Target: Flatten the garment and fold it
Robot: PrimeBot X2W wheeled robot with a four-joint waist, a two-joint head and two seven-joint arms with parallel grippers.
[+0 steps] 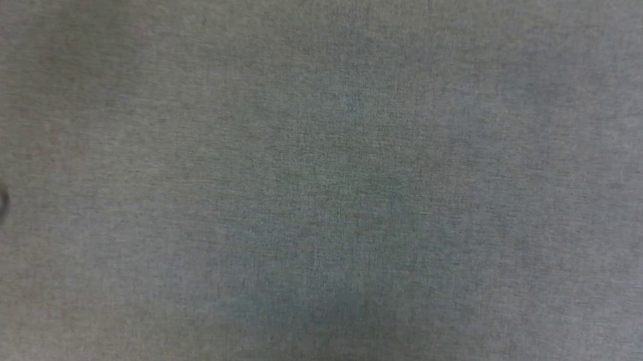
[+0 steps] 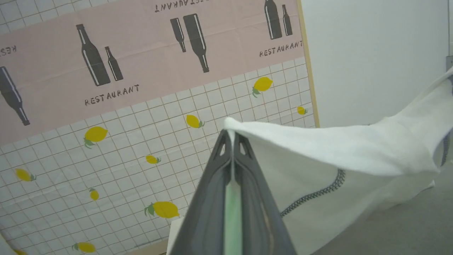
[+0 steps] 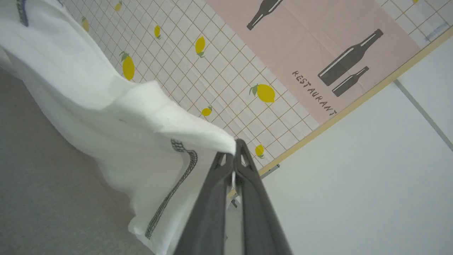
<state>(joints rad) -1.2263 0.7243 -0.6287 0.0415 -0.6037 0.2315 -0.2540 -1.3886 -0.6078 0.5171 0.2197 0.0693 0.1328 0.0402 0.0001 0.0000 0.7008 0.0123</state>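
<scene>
Both claws are clenched on cloth: the left claw (image 2: 231, 136) pinches one upper edge of the garment (image 2: 318, 156), the right claw (image 3: 236, 147) another. Between them it hangs aloft, its long axis running claw to claw, drooping towards the grey counter (image 2: 389, 226); spreading it probably needs both lowered together.
</scene>
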